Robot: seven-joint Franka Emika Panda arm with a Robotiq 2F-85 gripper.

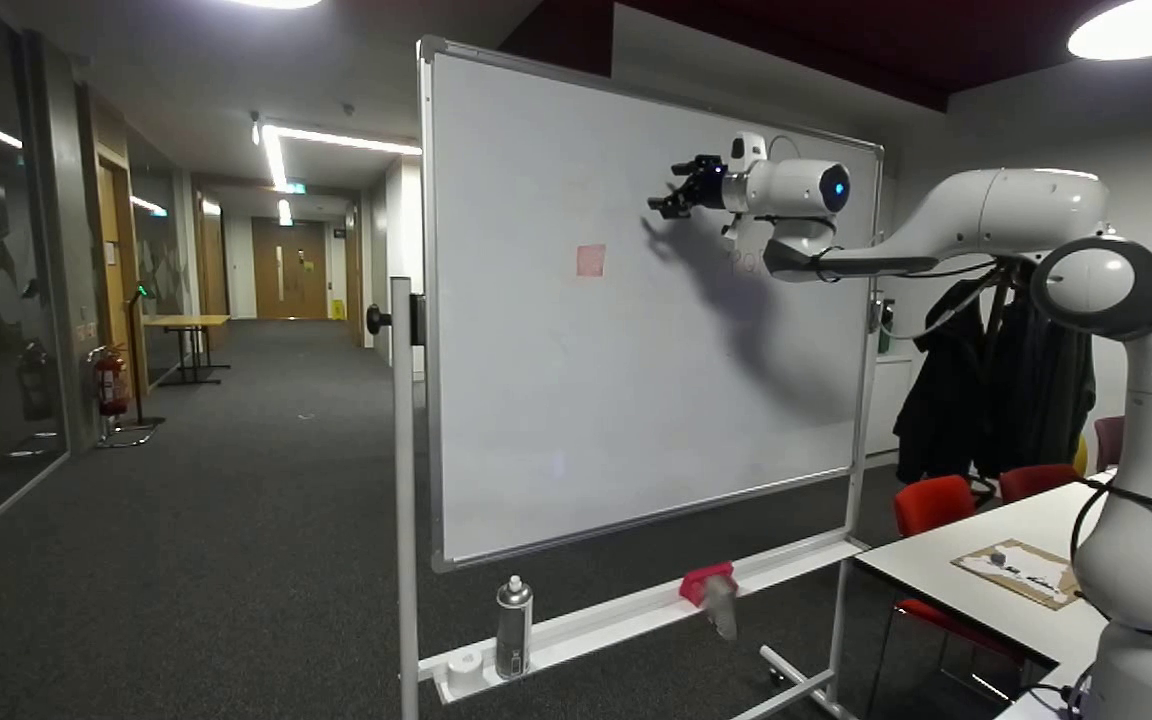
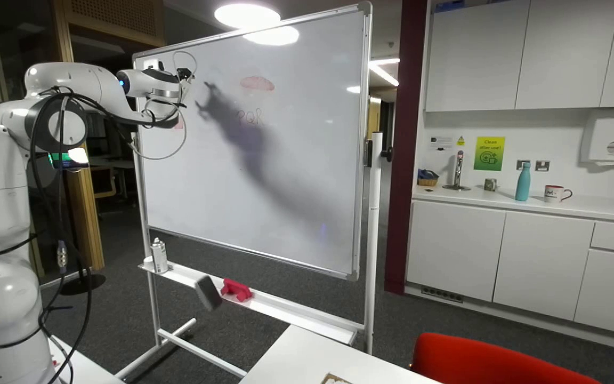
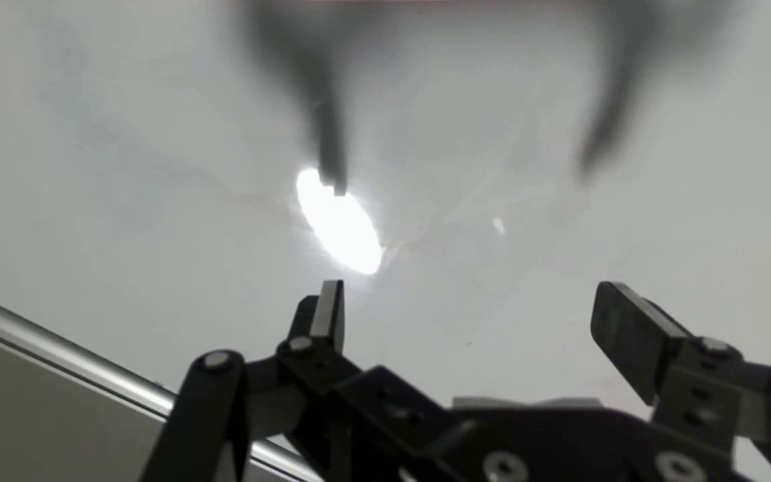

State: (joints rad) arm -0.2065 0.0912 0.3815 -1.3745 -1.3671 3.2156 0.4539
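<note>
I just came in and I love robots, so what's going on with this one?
A robot arm has its gripper wide open in front of a whiteboard, and it holds nothing. Lower down, a grey block is tilted near a red thing on the white tray; it seems to be in mid-air, maybe falling. On the board are red letters, PQR. No person shows in any view.

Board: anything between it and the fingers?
Nothing visible. In the wrist view the open fingers face the board; the dark shapes ahead look like shadows. The blurred grey block is well below, near the tray.
</note>
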